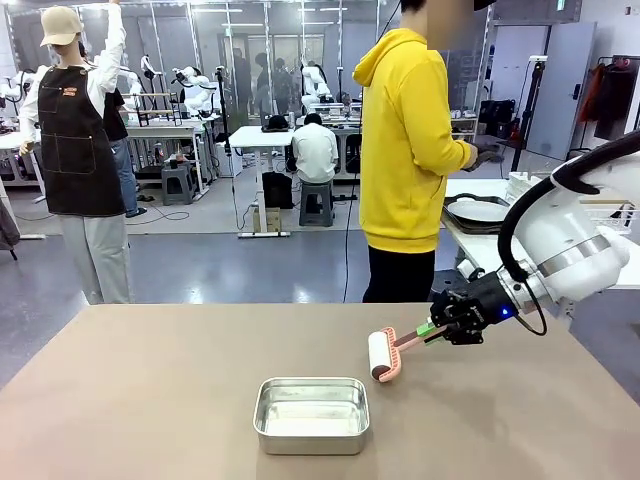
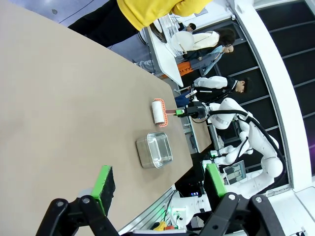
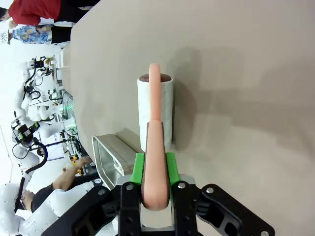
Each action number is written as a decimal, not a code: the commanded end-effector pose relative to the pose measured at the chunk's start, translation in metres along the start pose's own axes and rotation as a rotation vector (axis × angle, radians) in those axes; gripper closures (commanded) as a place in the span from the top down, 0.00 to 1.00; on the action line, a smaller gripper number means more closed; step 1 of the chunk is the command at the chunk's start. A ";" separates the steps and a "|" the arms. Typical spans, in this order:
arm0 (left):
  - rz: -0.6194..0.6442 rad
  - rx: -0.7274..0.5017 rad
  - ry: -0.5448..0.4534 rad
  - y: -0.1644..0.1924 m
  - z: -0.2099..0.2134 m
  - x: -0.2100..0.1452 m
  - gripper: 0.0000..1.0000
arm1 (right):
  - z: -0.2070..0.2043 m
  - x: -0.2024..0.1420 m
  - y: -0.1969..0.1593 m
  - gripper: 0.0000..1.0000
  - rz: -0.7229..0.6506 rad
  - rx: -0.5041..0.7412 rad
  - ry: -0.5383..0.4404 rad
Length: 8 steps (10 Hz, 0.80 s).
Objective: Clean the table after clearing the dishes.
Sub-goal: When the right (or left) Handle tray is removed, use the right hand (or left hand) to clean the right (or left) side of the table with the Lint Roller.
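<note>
table (image 1: 150,400): plain beige-brown top, on which a pan and a roller are carried.
right end effector (image 1: 428,328): closed on the pink handle of the lint roller (image 1: 381,355); the handle is clamped between the green pads.
lint roller: the white roll is laid on the table, right of centre; the handle is tilted up towards the right arm.
steel pan (image 1: 311,415): set near the robot's edge, mid-table, close to the roller but apart from it.
left end effector (image 2: 158,183): held open above the table, nothing between its pads.
dishes (image 1: 480,211): a white plate on a dark tray is seen on the smaller white table (image 1: 470,243), far right.
person (image 1: 405,150): yellow hooded top, stood at the far side.
</note>
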<state>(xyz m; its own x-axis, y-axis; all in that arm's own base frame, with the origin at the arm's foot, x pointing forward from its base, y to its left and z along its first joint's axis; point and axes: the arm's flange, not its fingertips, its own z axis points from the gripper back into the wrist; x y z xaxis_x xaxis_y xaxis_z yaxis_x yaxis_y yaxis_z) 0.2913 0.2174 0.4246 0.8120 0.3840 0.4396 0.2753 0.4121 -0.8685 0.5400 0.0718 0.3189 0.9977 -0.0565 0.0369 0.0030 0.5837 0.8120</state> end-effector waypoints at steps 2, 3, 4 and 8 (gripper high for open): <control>-0.003 -0.019 -0.013 -0.003 0.001 -0.001 0.93 | -0.004 0.016 -0.005 0.21 -0.106 -0.029 0.026; -0.003 -0.019 -0.013 -0.003 0.001 -0.001 0.93 | 0.000 0.022 -0.011 0.21 -0.143 -0.046 0.031; -0.003 -0.019 -0.013 -0.003 0.001 -0.001 0.93 | 0.006 0.028 -0.018 0.21 -0.180 -0.061 0.038; -0.003 -0.019 -0.013 -0.003 0.001 -0.001 0.93 | 0.045 0.044 -0.046 0.21 -0.240 -0.069 0.112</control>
<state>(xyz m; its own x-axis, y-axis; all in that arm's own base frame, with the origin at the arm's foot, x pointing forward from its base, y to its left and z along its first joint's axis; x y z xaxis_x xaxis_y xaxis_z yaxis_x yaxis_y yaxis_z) 0.2913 0.2174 0.4246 0.8120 0.3840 0.4396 0.2754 0.4121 -0.8685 0.5716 0.0191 0.3162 0.9801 -0.0903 -0.1769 0.1964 0.5730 0.7957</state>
